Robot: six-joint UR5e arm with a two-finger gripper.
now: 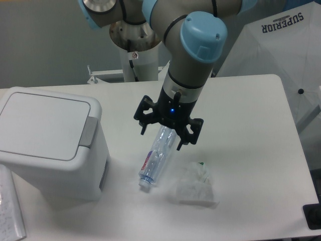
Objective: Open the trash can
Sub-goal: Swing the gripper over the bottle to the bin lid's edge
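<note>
Gripper (161, 134) open, empty, mid-tabletop above bottle (157, 157). Trash can (50, 140) at left edge, lid shut; best pressed squarely on grey tab (88, 131).

One white trash can (50, 140) stands to the left of the single gripper (163, 136). One clear plastic bottle (156, 156) lies directly beneath the gripper. One crumpled clear plastic bag (193, 187) lies below and to the right of it, on the one table (256, 130).
</note>
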